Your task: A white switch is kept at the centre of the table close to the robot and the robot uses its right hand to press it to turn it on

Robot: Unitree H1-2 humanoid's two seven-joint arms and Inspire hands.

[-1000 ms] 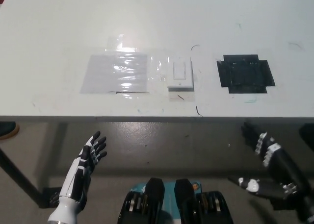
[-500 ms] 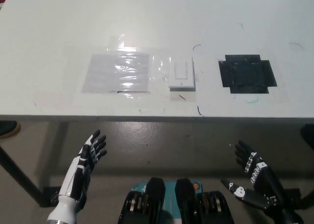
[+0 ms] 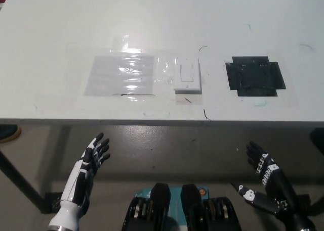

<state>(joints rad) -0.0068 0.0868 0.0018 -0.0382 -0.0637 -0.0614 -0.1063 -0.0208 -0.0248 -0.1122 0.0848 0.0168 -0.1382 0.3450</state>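
White and square-edged, the switch [image 3: 187, 76] lies flat on the pale table [image 3: 162, 24], well ahead of the right hand [image 3: 263, 183] and off to that hand's left side. It sits between a glossy patch of clear tape [image 3: 120, 75] and a black tape patch [image 3: 255, 76]; the black patch lies almost straight ahead of the right hand, the clear one far to its left. Thin pen marks [image 3: 204, 113] show on the tabletop just on the near side of the switch.

The black right hand hangs below the table's near edge, over the grey floor [image 3: 167, 145], fingers spread and pointing up toward the table, holding nothing and touching nothing. Against the picture of half a second ago it has barely changed: it sits a touch further right and a little higher, with the same open spread. A second ago it was higher and nearer the table edge, so it has dropped away since then.

Resting at the opposite side, the white left hand [image 3: 93, 157] is also open and empty below the table edge, fingers apart, in the same place as before. Switch and tape patches have not shifted.
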